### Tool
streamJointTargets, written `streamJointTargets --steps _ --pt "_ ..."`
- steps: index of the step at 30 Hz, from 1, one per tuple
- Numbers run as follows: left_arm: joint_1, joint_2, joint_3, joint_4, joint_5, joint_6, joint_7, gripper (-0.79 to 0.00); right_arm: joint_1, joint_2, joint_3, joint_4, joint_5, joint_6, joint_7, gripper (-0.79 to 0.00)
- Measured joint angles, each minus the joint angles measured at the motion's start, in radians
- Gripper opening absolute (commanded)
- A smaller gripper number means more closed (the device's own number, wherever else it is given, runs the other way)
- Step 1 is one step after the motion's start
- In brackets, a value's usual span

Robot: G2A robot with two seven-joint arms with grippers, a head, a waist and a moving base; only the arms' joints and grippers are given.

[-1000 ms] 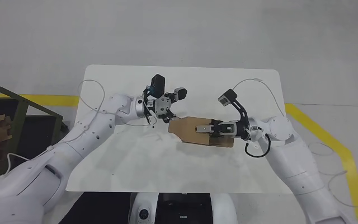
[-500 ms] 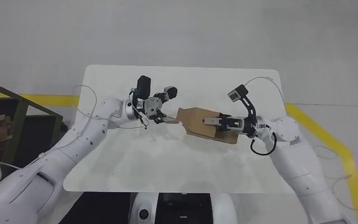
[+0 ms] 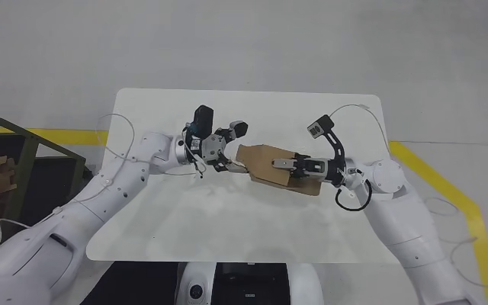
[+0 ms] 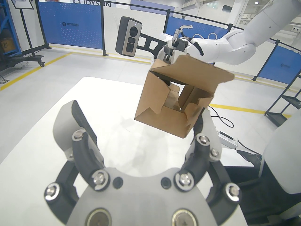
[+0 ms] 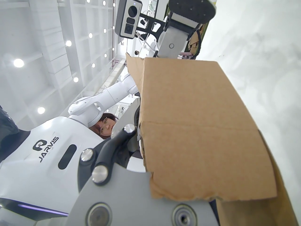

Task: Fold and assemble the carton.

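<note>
- Grey floor (image 3: 244,38) lies all round the white worktop (image 3: 229,221), and a yellow floor line (image 3: 69,136) runs out from behind the worktop's left edge and again past its right edge.
- Off the left edge you have a dark green frame (image 3: 23,156) standing on the floor, well apart from the task's things.
- Your left gripper (image 3: 231,146) hangs over the worktop just left of its middle, spread wide with nothing between its fingers. It faces the open end of the box, and one finger sits right beside the box's lower corner. You cannot tell whether it touches.
- Your brown carton (image 3: 259,166) is lifted clear of the worktop, over the middle and a little toward the right edge. It is partly squared up. The end turned to the left gripper is open, with the flaps there loose and splayed and one long flap standing out over the opening.
- Your right gripper (image 3: 284,163) is clamped on the carton from the end nearer the right edge, with one finger lying along the top panel, and it carries the box.
</note>
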Motion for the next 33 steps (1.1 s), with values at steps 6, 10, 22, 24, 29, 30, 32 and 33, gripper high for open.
streamJointTargets --steps 6,10,22,24,29,30,32,33 --pt "-0.017 -0.017 0.012 -0.001 -0.034 0.000 -0.060 0.000 0.003 -0.002 -0.009 -0.003 -0.005 0.004 -0.001 -0.785" --pt "-0.020 -0.024 0.011 -0.002 -0.043 0.000 -0.078 0.000 0.005 -0.002 -0.010 -0.002 -0.006 0.004 0.000 -0.785" --pt "0.048 0.004 -0.074 0.018 -0.021 0.000 0.006 0.000 -0.004 0.002 0.019 0.015 -0.029 0.009 -0.046 -0.785" --pt "0.071 0.016 -0.103 0.014 -0.009 0.000 0.038 0.000 -0.005 0.002 0.021 0.016 -0.042 0.018 -0.062 -0.785" --pt "0.122 0.044 -0.184 -0.038 0.054 0.000 0.114 0.000 -0.002 0.002 0.014 0.014 -0.079 0.044 -0.095 -0.785" --pt "0.134 0.050 -0.205 -0.056 0.076 0.003 0.125 0.000 0.000 0.001 0.009 0.013 -0.088 0.050 -0.101 -0.785" --pt "0.152 0.057 -0.232 -0.086 0.105 0.016 0.129 0.000 0.004 -0.001 0.001 0.012 -0.104 0.060 -0.112 -0.785" --pt "0.162 0.060 -0.246 -0.105 0.118 0.027 0.124 0.000 0.006 -0.002 -0.004 0.011 -0.114 0.066 -0.120 -0.785"
